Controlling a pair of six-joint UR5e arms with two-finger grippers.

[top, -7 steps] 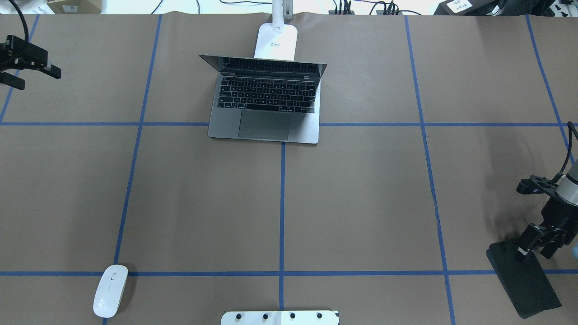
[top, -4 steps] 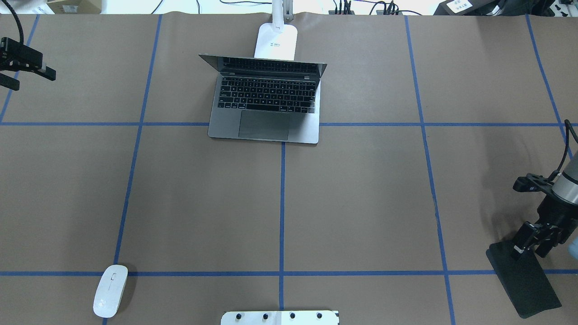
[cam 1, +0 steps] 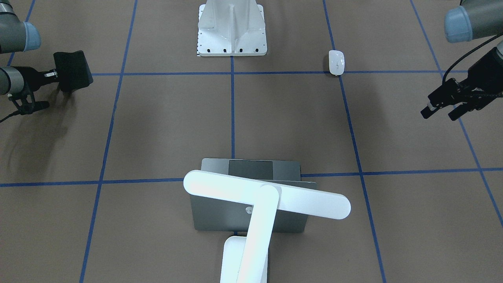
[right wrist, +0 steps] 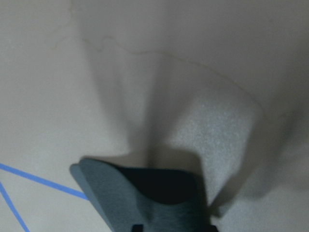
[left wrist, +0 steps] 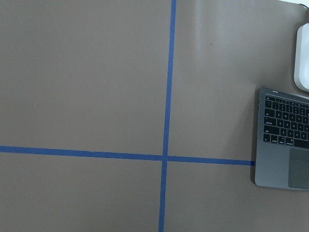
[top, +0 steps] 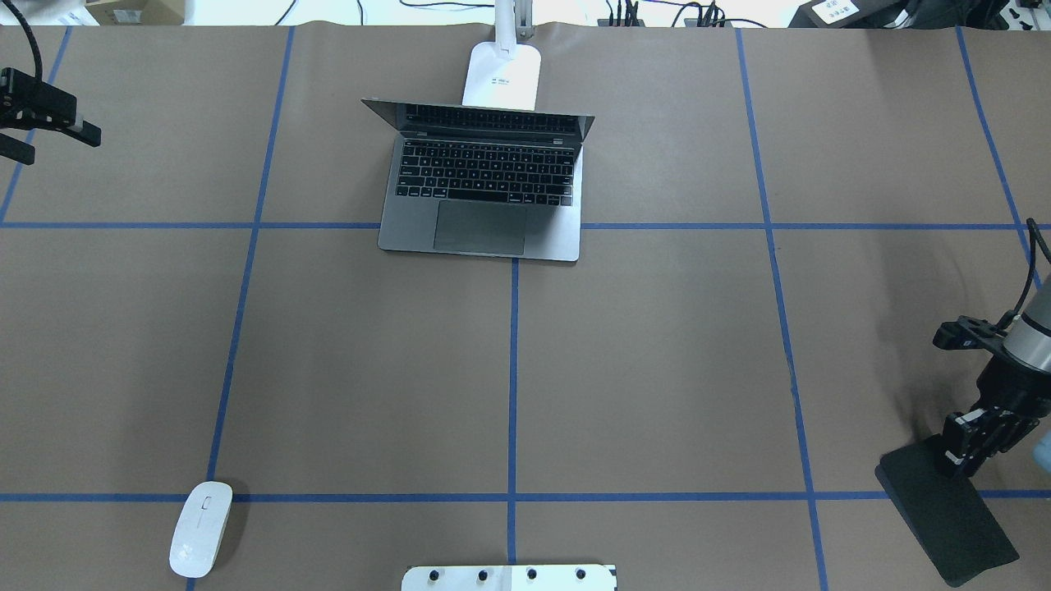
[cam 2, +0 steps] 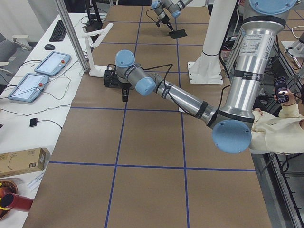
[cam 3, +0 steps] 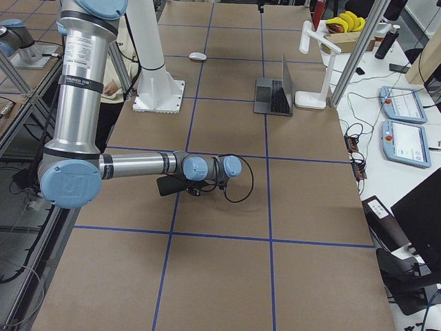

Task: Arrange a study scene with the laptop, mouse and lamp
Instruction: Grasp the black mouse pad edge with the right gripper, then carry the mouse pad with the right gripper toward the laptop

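The grey laptop (top: 484, 189) stands open at the far middle of the table, keys toward the robot; its lid's back shows in the front view (cam 1: 212, 216). The white lamp's base (top: 502, 75) stands just behind it, and its bar head (cam 1: 306, 200) reaches across over the lid. The white mouse (top: 199, 528) lies at the near left, on a blue tape line (cam 1: 336, 62). My left gripper (top: 49, 135) is open and empty, above the far left edge (cam 1: 438, 112). My right gripper (top: 956, 460) is closing on the edge of a black square pad (top: 944, 517) at the near right.
The white ribbed pedestal (cam 1: 232, 29) stands at the near middle edge. The pad lies at the right gripper (cam 1: 55, 73) and throws a shadow on the table. Blue tape lines mark the brown table into squares. The left wrist view shows the laptop's corner (left wrist: 285, 145).
My right gripper has begun to close on the black pad at the near right edge. My left gripper has drifted a little to the left.
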